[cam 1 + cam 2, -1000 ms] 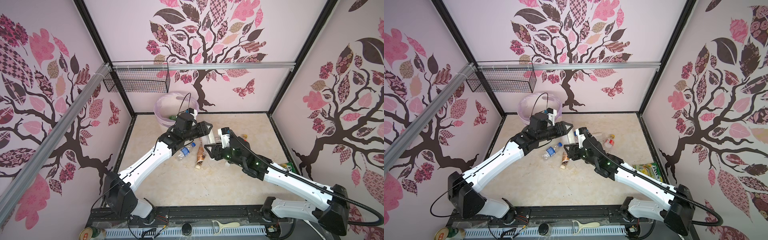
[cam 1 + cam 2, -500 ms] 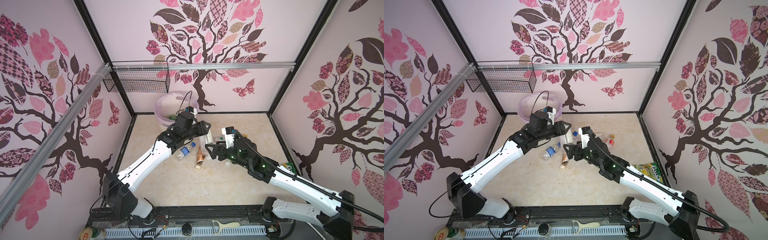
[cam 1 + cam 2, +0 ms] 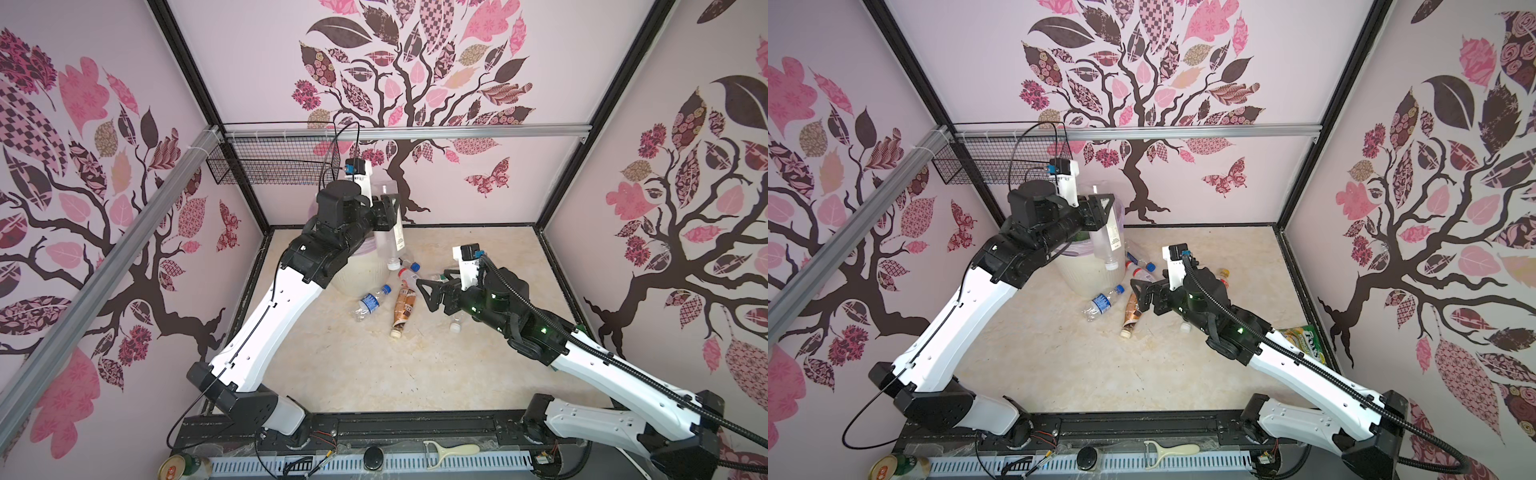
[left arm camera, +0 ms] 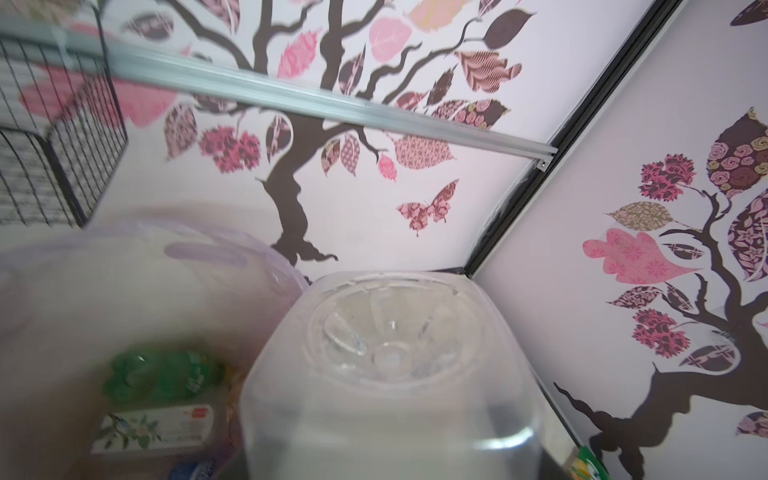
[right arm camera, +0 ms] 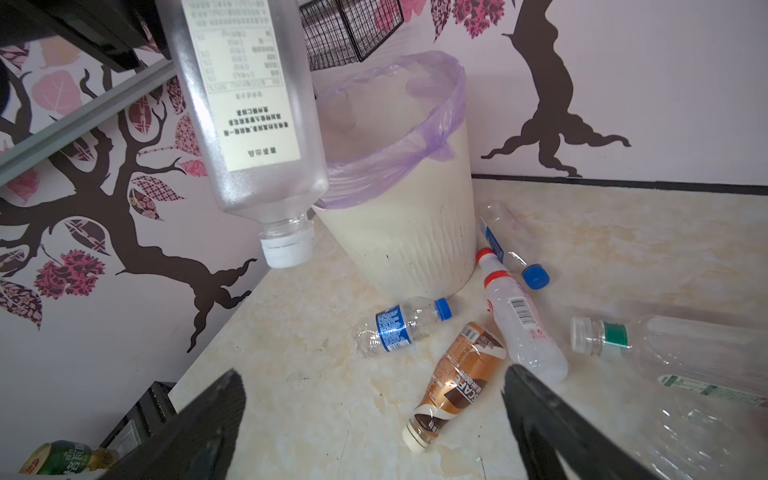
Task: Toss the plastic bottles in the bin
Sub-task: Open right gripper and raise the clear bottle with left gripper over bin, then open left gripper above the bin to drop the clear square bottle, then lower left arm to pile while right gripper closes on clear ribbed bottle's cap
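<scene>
My left gripper (image 3: 384, 212) is shut on a large clear plastic bottle (image 3: 388, 237) with a white cap, which hangs cap down beside the bin's near rim. The left wrist view shows its base (image 4: 395, 353). The bin (image 3: 361, 274) is cream, ribbed and lined with a lilac bag (image 5: 415, 137); a green bottle (image 4: 162, 374) lies inside. My right gripper (image 3: 432, 291) hangs open above the floor, with nothing between its fingers. Below it lie a brown bottle (image 5: 457, 378), a blue-capped bottle (image 5: 399, 326), a red-capped white bottle (image 5: 519, 328) and a green-labelled clear one (image 5: 623, 336).
A black wire basket (image 3: 270, 166) hangs on the back wall above the bin. A green-yellow snack packet (image 3: 1304, 345) lies by the right wall. Another blue-capped bottle (image 5: 507, 245) rests against the bin's foot. A peeler (image 3: 451, 451) and a can (image 3: 178, 467) sit on the front rail.
My right gripper has opened, let go of the large clear bottle and risen a little. The left gripper has kept the bottle and raised it toward the bin.
</scene>
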Robot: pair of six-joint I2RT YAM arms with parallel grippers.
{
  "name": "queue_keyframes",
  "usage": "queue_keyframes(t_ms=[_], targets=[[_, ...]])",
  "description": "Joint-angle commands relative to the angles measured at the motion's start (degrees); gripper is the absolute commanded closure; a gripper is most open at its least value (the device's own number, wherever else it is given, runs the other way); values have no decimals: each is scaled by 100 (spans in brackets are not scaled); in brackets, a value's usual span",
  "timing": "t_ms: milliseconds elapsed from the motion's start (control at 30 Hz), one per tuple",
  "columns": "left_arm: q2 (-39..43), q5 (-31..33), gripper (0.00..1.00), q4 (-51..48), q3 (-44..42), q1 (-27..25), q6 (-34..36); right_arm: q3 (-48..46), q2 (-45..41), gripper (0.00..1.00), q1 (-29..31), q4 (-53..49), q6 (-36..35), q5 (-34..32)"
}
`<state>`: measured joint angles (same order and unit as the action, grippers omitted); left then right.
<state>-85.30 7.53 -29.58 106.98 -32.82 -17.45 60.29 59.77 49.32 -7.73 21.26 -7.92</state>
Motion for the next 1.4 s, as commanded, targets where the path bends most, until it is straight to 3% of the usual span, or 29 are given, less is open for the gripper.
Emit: queue_keyframes(t_ms=[0, 100, 233, 367, 467, 567, 733, 800, 933, 1067, 1367], targets=[[12, 649, 47, 468, 381, 4, 1221, 335, 87, 0, 18, -54, -151, -55], [105, 938, 46, 1083, 736, 9, 1987, 391, 112, 1, 16, -2, -36, 35], [214, 795, 46, 2015, 881, 21, 3044, 482, 187, 1, 24, 18, 50, 128], [-13, 634, 45, 2260, 1480, 199, 3345, 463, 251, 1, 23, 25, 19, 82], [-155, 494, 45, 2435, 1708, 452, 3205, 453, 323, 0, 16, 34, -7, 61], [-249, 236, 45, 2399, 1672, 979, 2505, 458, 390, 1, 17, 30, -25, 56], [-471, -159, 46, 2625, 476, 1691, 1533, 448, 461, 1, 20, 17, -56, 42], [-721, -221, 41, 2398, 133, 1706, 1505, 449, 463, 1, 12, 9, -60, 62], [-1055, -299, 3, 1385, 749, 1748, 1139, 403, 439, 0, 13, 9, -60, 49], [-565, -633, 2, 1705, 506, 1694, 956, 275, 389, 1, 10, 51, -17, 47], [12, -447, 2, 1337, 156, 1117, 837, 52, 191, 0, 3, -10, 63, -95]])
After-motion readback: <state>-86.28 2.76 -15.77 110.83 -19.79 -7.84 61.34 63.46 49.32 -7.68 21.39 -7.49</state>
